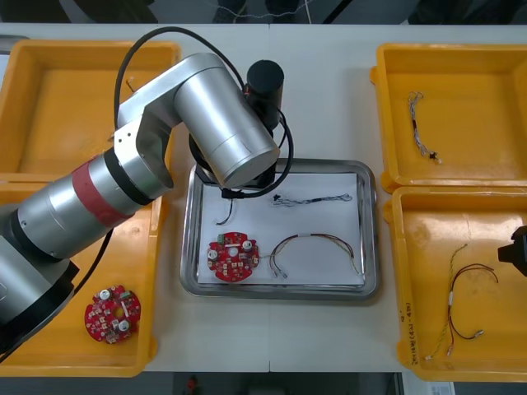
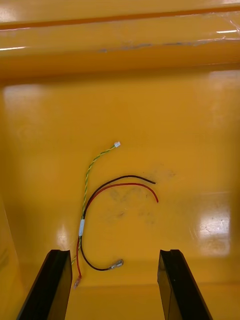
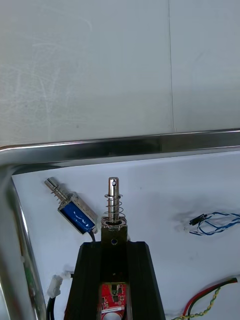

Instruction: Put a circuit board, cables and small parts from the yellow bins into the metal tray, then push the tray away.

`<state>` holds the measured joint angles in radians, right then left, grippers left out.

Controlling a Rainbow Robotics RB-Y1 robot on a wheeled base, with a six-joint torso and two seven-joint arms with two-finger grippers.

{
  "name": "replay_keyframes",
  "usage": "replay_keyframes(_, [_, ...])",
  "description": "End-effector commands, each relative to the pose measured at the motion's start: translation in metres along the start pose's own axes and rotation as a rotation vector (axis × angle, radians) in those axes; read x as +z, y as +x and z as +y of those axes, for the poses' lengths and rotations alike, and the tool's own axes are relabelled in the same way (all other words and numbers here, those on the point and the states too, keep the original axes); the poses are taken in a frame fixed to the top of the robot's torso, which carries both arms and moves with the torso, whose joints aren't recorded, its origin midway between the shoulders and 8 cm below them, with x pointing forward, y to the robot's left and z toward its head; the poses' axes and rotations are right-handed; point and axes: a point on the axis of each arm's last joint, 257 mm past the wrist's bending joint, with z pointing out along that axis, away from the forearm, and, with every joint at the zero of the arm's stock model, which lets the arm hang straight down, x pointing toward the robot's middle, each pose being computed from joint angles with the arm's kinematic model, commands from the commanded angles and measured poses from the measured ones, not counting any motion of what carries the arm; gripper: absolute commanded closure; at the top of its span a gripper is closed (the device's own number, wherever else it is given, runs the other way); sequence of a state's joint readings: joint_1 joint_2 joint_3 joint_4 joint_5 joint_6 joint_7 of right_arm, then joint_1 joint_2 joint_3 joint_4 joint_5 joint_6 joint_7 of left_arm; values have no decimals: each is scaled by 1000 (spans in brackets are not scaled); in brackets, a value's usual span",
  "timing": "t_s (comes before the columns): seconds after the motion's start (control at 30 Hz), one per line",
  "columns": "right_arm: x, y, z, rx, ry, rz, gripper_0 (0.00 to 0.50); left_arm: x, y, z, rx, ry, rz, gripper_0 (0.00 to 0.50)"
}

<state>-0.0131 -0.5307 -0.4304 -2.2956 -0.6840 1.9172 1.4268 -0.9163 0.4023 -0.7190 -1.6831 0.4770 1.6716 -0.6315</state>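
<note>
The left gripper (image 3: pixel 114 245), at the metal tray's (image 1: pixel 369 230) upper-left corner, clamps a sprung metal part (image 3: pixel 114 200). A circuit board (image 1: pixel 233 257), twisted blue cable (image 1: pixel 317 199), red-yellow cable (image 1: pixel 317 241) and blue metal part (image 3: pixel 75 212) lie inside. Release and the push remain. The right gripper (image 2: pixel 114 252), spread wide, hovers over the lower-right bin's (image 1: pixel 428 247) red and black cable (image 2: pixel 107 192). From above, the left arm (image 1: pixel 123 181) hides that corner.

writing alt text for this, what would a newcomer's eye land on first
First the big silver left arm reaching over the far left corner of the metal tray, its left gripper shut on a spring-wound small metal part. Next the round red circuit board in the tray's near left corner. Then the right gripper, open over a red and yellow cable in the near right yellow bin.
</note>
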Motion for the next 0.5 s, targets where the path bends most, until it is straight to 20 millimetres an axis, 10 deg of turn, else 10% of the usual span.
replay_keyframes(0.03, [-10,0,-7,8,21,-18,0,13,15,-20,14,38,-6,500])
replay_keyframes(0.5, [-14,-3,-10,-10,28,-20,0,28,30,-24,9,46,-13,500])
